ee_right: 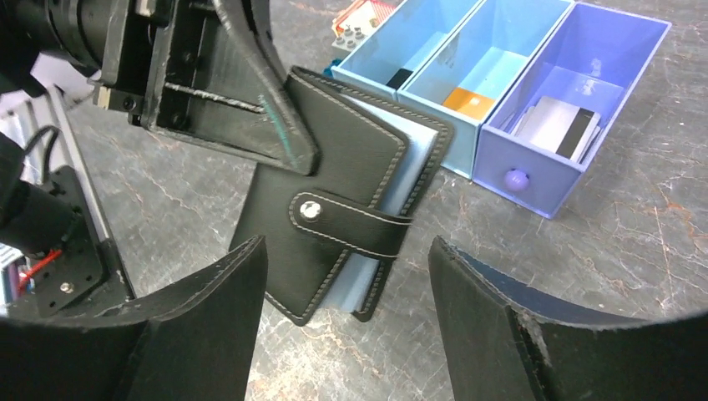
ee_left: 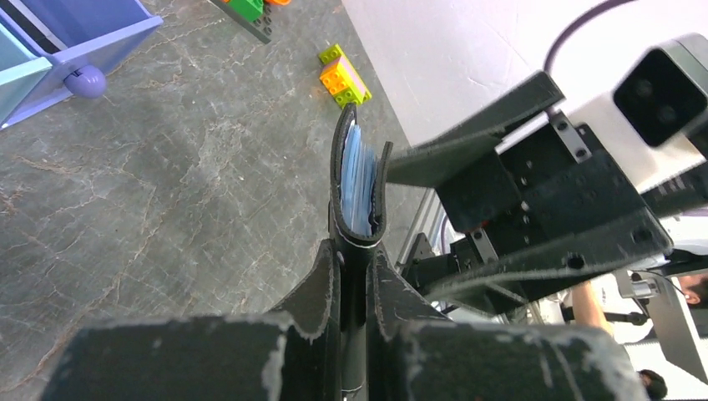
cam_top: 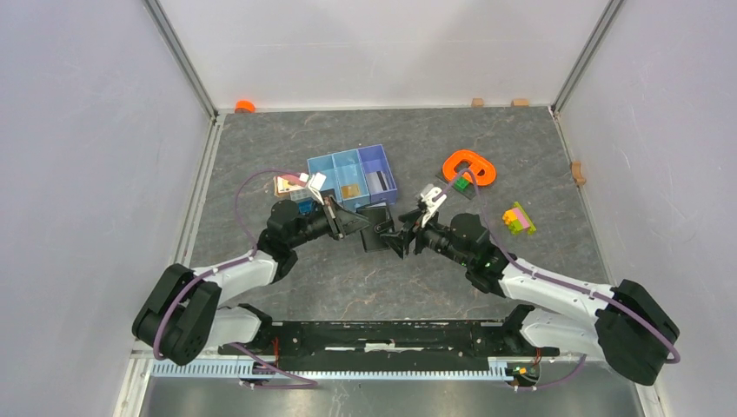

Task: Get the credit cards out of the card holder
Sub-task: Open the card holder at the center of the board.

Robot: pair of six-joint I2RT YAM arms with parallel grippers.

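Observation:
The card holder (ee_right: 334, 188) is a black folded wallet, closed by its snapped tab (ee_right: 359, 230). Pale blue sleeve edges show between its covers. My left gripper (ee_left: 355, 259) is shut on the wallet's spine and holds it edge-up above the table; it also shows in the top view (cam_top: 356, 224). My right gripper (ee_right: 344, 251) is open, its fingers either side of the wallet's tab end without touching it; in the top view it (cam_top: 401, 239) faces the wallet (cam_top: 375, 228). A silver-grey credit card (ee_right: 551, 124) lies in the blue tray's purple compartment. Any cards in the wallet are hidden.
The blue three-compartment tray (cam_top: 328, 165) stands just behind the wallet; its middle compartment holds an orange card (ee_right: 469, 102). An orange ring with a green brick (cam_top: 469, 167) and a yellow-pink brick pile (cam_top: 519, 218) lie to the right. A small brick stack (cam_top: 287, 185) sits left of the tray.

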